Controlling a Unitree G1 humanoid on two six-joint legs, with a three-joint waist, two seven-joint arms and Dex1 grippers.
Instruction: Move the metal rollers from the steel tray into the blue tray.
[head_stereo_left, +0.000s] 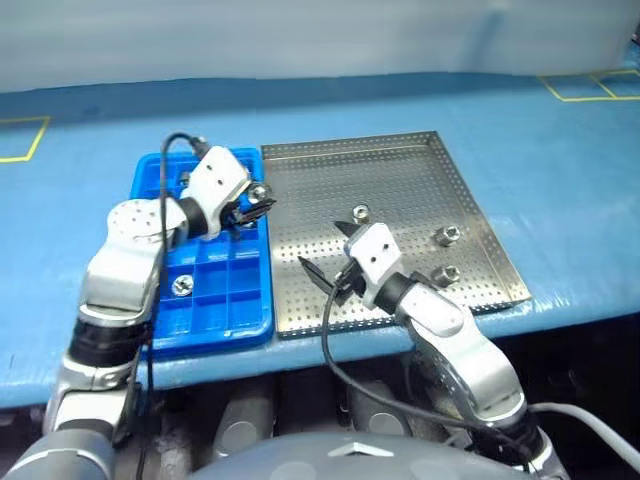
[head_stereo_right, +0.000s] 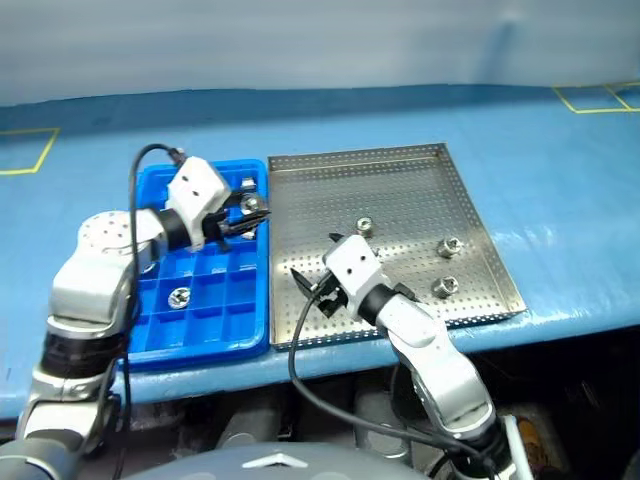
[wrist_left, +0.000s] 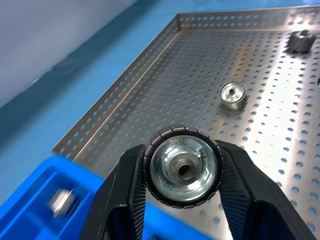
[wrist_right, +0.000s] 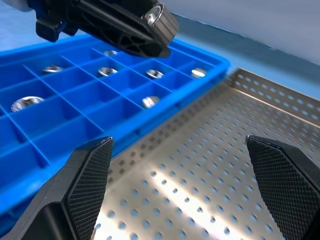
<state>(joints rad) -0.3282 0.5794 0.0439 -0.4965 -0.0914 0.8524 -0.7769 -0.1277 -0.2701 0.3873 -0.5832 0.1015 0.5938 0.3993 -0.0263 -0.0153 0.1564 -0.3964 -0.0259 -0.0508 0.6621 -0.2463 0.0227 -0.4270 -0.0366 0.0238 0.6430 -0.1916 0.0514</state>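
Rollers split between trays: one metal roller (wrist_left: 183, 166) sits clamped between the left gripper's (head_stereo_left: 255, 207) black fingers, held above the blue tray's (head_stereo_left: 215, 318) edge nearest the steel tray (head_stereo_left: 400, 190). Three more rollers (head_stereo_left: 447, 235) lie loose on the perforated steel floor, and several rest in blue compartments (wrist_right: 150, 101). The right gripper (head_stereo_left: 332, 262) hangs over the steel tray's near part, fingers spread wide and empty.

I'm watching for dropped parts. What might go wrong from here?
The left hand pinches a roller by its rim alone, so it might slip out. It hangs near the seam between the blue tray and steel tray, so an early release could miss a compartment.
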